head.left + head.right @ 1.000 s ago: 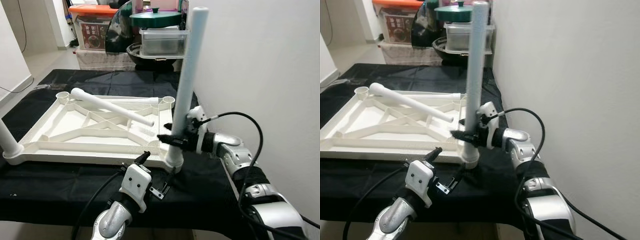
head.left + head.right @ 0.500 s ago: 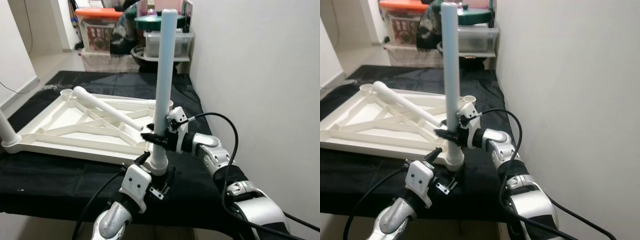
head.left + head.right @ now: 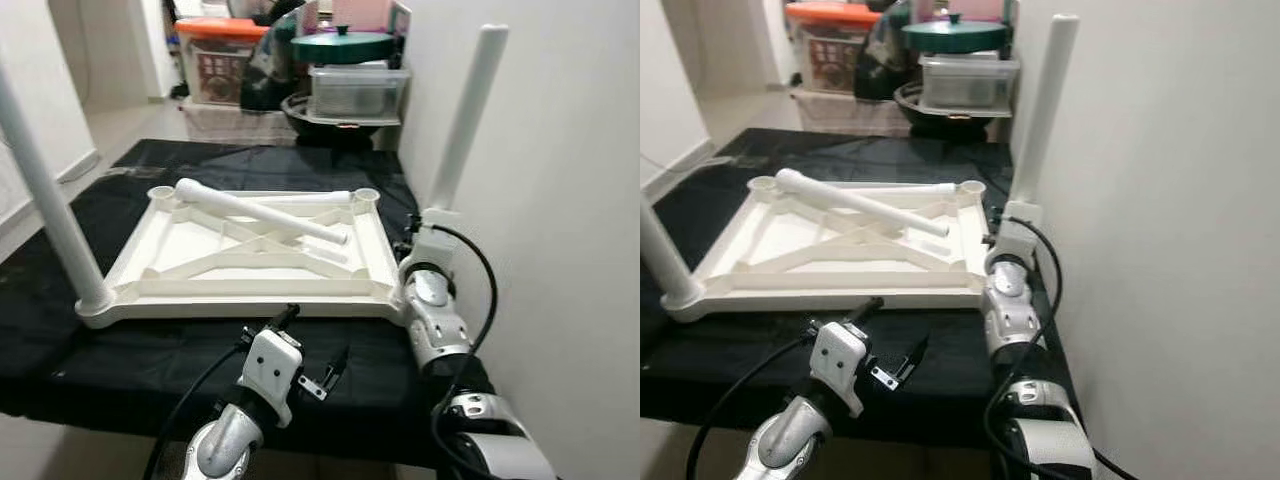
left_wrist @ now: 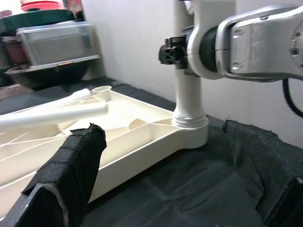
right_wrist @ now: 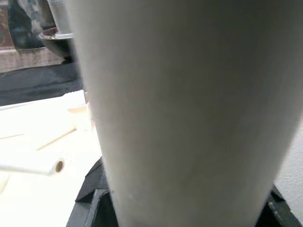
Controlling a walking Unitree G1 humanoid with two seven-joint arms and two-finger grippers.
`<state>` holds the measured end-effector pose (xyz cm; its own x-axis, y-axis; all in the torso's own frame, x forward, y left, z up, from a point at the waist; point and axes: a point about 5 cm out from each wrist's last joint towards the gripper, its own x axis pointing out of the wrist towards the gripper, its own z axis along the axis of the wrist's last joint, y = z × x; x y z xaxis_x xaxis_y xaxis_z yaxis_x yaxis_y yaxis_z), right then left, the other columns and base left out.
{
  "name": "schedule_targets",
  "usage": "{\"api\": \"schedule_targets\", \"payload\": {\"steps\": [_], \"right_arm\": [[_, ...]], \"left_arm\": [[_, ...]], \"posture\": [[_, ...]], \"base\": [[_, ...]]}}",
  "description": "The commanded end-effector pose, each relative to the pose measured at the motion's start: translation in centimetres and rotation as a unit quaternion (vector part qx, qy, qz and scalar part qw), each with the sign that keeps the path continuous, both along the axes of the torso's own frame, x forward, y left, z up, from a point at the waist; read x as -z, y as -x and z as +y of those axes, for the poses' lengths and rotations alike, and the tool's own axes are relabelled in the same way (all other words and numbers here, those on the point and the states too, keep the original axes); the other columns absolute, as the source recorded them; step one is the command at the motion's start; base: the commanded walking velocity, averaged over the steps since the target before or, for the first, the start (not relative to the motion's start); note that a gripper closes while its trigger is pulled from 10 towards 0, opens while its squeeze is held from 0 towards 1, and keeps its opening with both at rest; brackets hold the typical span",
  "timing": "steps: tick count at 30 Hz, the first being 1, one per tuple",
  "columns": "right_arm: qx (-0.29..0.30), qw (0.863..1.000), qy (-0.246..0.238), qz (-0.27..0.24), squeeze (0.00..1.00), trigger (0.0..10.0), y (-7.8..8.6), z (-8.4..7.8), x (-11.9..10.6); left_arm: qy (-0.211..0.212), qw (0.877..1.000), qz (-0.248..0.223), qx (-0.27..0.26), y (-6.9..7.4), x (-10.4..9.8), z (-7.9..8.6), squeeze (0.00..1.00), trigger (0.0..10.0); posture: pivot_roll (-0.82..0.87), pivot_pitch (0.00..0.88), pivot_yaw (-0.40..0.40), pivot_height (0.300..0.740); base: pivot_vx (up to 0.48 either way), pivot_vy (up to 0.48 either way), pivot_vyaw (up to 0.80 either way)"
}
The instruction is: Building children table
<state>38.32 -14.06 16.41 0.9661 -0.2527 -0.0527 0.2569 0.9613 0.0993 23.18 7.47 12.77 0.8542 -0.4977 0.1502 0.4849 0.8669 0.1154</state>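
Note:
The white tabletop (image 3: 240, 305) lies upside down on a black-covered table. One white leg (image 3: 468, 110) stands upright in its near right corner socket, and my right gripper (image 4: 185, 53) is shut on it low down; in the right wrist view this leg (image 5: 180, 109) is pressed close between the fingers. A second leg (image 3: 45, 200) stands in the near left corner. A loose leg (image 3: 255, 208) lies slantwise across the tabletop's ribs. My left gripper (image 3: 315, 338) hovers open in front of the tabletop's near edge, holding nothing.
A white wall (image 3: 560, 200) runs close along the right side of the table. Storage boxes and a green-lidded pot (image 3: 340, 45) are stacked beyond the far end. The black cloth's front edge (image 3: 120, 400) is near me, with floor to the left.
The whole picture has shifted, so the camera moved. My right gripper keeps hold of the corner leg and its forearm is now drawn in under it. The left gripper stays open.

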Motion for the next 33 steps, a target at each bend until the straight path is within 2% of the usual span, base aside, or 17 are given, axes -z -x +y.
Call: {"api": "schedule_targets", "payload": {"steps": [1,6,7,10,12,13,15,16,17,20,22,24,25,27,31,32,33], "right_arm": [[-0.056,0.997,-0.038,0.023,1.00,10.0,0.1,1.4,2.0],[-0.122,0.991,-0.055,-0.032,1.00,10.0,-0.3,2.3,1.2],[-0.173,0.981,-0.037,-0.075,0.00,10.0,-0.6,1.6,-0.3],[-0.220,0.970,-0.055,-0.093,0.00,10.0,-0.7,1.1,-1.2],[-0.321,0.941,-0.059,-0.092,0.00,10.0,-0.6,0.7,-1.9],[-0.387,0.916,-0.054,-0.086,0.00,10.0,-0.3,0.6,-2.2],[-0.387,0.916,-0.054,-0.086,0.00,10.0,-0.3,0.6,-2.2],[-0.462,0.883,-0.042,-0.074,0.00,10.0,0.1,0.7,-2.4],[-0.462,0.883,-0.042,-0.074,0.00,10.0,0.1,0.7,-2.4],[-0.634,0.773,0.004,-0.031,0.00,10.0,1.7,1.6,-1.8],[-0.634,0.773,0.004,-0.031,0.00,10.0,1.7,1.6,-1.8],[-0.690,0.723,0.019,-0.009,0.00,10.0,2.3,2.2,-1.3],[-0.690,0.723,0.019,-0.009,0.00,10.0,2.3,2.2,-1.3],[-0.719,0.693,0.047,0.016,0.00,9.1,2.4,3.8,-0.7],[-0.726,0.684,0.060,0.027,0.00,9.1,2.5,4.3,-0.4],[-0.695,0.713,0.086,0.023,0.00,0.0,2.0,4.8,-0.2],[-0.695,0.713,0.086,0.023,0.00,0.0,2.0,4.8,-0.2]], "left_arm": [[-0.004,1.000,0.008,-0.001,0.0,0.4,0.0,0.00,10.0],[-0.004,1.000,0.007,-0.001,-0.1,0.3,0.0,0.00,10.0],[-0.003,1.000,0.007,-0.001,-0.1,0.3,0.0,0.00,10.0],[-0.003,1.000,0.007,-0.001,-0.1,0.3,0.0,0.00,10.0],[-0.003,1.000,0.007,-0.001,-0.1,0.3,0.0,0.00,10.0],[-0.003,1.000,0.007,0.000,-0.1,0.4,0.0,0.00,10.0],[-0.003,1.000,0.007,0.000,-0.1,0.4,0.0,0.00,10.0],[-0.003,1.000,0.007,0.000,-0.1,0.3,0.0,0.00,10.0],[-0.003,1.000,0.007,0.000,-0.1,0.3,0.0,0.00,10.0],[-0.003,1.000,0.007,0.001,-0.1,0.3,0.0,0.00,10.0],[-0.003,1.000,0.007,0.001,-0.1,0.3,0.0,0.00,10.0],[-0.003,1.000,0.007,0.001,-0.1,0.3,0.0,0.00,10.0],[-0.003,1.000,0.007,0.001,-0.1,0.3,0.0,0.00,10.0],[-0.002,1.000,0.007,0.002,-0.1,0.3,0.0,0.00,10.0],[-0.003,1.000,0.007,0.002,-0.1,0.3,0.0,0.00,10.0],[-0.003,1.000,0.008,0.002,-0.1,0.3,0.0,0.00,10.0],[-0.003,1.000,0.008,0.002,-0.1,0.3,0.0,0.00,10.0]], "posture": [[0.09,0.000,-0.055,0.740],[0.09,0.000,-0.053,0.740],[0.10,0.000,-0.055,0.740],[0.09,0.000,-0.054,0.740],[0.09,0.000,-0.051,0.740],[0.09,0.000,-0.050,0.740],[0.09,0.000,-0.050,0.740],[0.09,0.000,-0.049,0.740],[0.09,0.000,-0.049,0.740],[0.09,0.000,-0.049,0.740],[0.09,0.000,-0.049,0.740],[0.09,0.000,-0.052,0.740],[0.09,0.000,-0.052,0.740],[0.09,0.000,-0.050,0.740],[0.09,0.000,-0.050,0.740],[0.10,0.000,-0.053,0.740],[0.10,0.000,-0.053,0.740]], "base": [[0.000,0.000,0.00],[0.000,0.000,0.00],[0.000,0.000,0.00],[0.000,0.000,0.00],[0.000,0.000,0.00],[0.000,0.000,0.00],[0.000,0.000,0.00],[0.000,0.000,0.00],[0.000,0.000,0.00],[0.000,0.000,0.00],[0.000,0.000,0.00],[0.000,0.000,0.00],[0.000,0.000,0.00],[0.000,0.000,0.00],[0.000,0.000,0.00],[0.000,0.000,0.00],[0.000,0.000,0.00]]}}
